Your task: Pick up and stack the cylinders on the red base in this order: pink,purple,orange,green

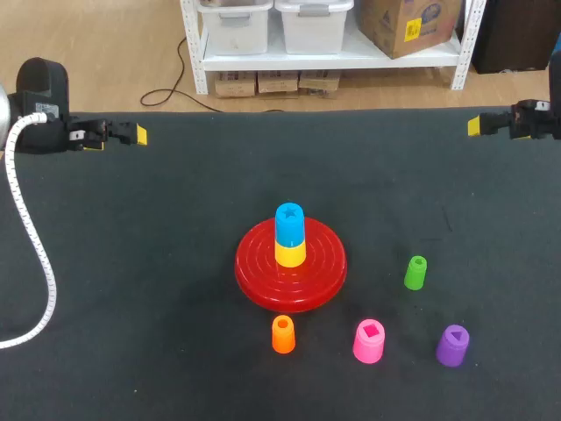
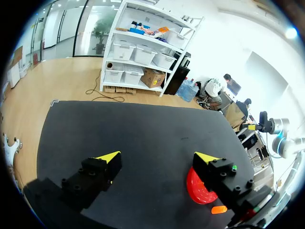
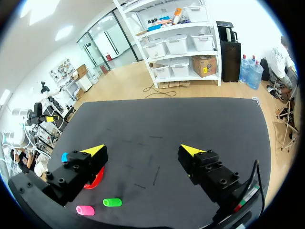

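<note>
**Pink first, right arm nearer**

Head view: left hand and right hand sit at neighbouring bench corners. The pink cylinder stands upright near the opposite edge, on the right-arm side of the red base, so the right arm looks nearer.
Left wrist: left hand open, empty.
Right wrist: right hand open, empty.

The left arm comes in from the left side and lies roughly level. Its left gripper points inward toward the middle, and the wrist view shows its two yellow-tipped fingers spread wide and empty. The right arm mirrors this from the right side, with the right gripper aimed inward and its own two tips likewise wide apart and empty. The two grippers stand well apart, facing each other.
</note>
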Controlling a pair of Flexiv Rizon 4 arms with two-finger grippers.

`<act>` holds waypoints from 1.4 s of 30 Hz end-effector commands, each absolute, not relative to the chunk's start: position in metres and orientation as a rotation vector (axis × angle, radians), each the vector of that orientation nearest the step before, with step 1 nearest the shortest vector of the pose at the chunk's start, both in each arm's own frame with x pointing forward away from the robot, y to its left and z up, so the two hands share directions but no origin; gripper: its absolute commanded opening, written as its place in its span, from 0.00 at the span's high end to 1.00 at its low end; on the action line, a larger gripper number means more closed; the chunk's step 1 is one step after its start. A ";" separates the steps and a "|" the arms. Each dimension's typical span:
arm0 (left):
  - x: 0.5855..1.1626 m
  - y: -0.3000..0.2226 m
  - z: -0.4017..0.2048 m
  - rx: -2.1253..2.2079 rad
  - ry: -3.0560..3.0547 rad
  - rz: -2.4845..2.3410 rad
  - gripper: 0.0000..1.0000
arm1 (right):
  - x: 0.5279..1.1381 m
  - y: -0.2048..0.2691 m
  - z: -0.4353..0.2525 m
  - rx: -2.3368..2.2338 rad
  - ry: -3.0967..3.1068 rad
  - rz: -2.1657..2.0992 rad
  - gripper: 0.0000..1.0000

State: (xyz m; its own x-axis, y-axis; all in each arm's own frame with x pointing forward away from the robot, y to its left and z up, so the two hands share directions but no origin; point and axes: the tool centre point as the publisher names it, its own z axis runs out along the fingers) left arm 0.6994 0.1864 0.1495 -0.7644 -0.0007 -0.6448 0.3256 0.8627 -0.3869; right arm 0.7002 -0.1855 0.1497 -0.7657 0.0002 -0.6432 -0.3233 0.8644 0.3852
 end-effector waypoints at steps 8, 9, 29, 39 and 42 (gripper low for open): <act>0.700 0.185 0.150 0.232 2.375 -0.637 0.00 | 0.700 -0.186 0.150 -0.233 2.372 0.640 0.00; 0.700 0.185 0.150 0.232 2.375 -0.637 0.00 | 0.700 -0.186 0.150 -0.233 2.372 0.640 0.00; 0.700 0.185 0.150 0.232 2.375 -0.637 0.00 | 0.700 -0.186 0.150 -0.233 2.372 0.640 0.00; 0.704 0.184 0.157 0.313 2.440 -0.581 0.00 | 0.700 -0.186 0.150 -0.233 2.372 0.640 0.00; 0.702 0.175 0.168 0.515 2.381 -0.545 0.00 | 0.700 -0.186 0.150 -0.233 2.372 0.640 0.00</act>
State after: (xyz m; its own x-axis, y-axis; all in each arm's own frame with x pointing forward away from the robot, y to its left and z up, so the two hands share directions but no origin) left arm 0.6966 0.1808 0.1526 -0.7403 0.0993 -0.6649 0.4054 0.8549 -0.3237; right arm 0.7002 -0.1856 0.1497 -0.7658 0.0004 -0.6431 -0.3231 0.8644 0.3852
